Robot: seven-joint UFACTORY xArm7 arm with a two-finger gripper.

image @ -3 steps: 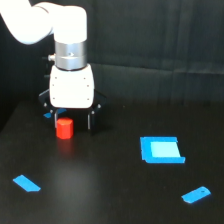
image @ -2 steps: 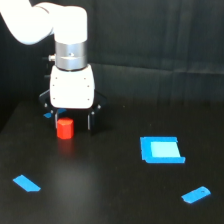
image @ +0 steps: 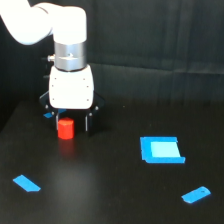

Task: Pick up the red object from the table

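Claw (image: 71,121) low over red object (image: 65,128), on table (image: 110,190)

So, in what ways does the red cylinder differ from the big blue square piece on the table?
The red cylinder is orange-red; the blue square piece is bright blue with a paler centre. The cylinder stands upright and looks small; the square lies flat and spreads wider. The cylinder sits right under the gripper; the square lies apart, toward the exterior view's right. Both rest on the black table.
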